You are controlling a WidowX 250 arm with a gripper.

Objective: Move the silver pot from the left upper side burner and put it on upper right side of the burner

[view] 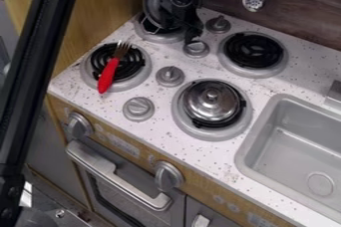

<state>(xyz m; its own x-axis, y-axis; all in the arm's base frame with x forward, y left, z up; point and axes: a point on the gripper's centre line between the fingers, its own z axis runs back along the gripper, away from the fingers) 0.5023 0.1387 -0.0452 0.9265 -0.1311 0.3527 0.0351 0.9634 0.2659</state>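
Right, we have the silver pot (157, 3) tipped steeply at the upper left burner (144, 33), just beside the end effector (192, 33), and from here we can't tell whether that end effector is spread, pressed together or pinching the pot! Across the surface (160, 116) we see the upper right burner (254, 50), its black coil bare, while down on the lower left burner (126, 85) lies a red-handled fork (108, 73), and a shiny lid (212, 102) sits over the lower right burner (200, 132), near the grey sink (246, 147)
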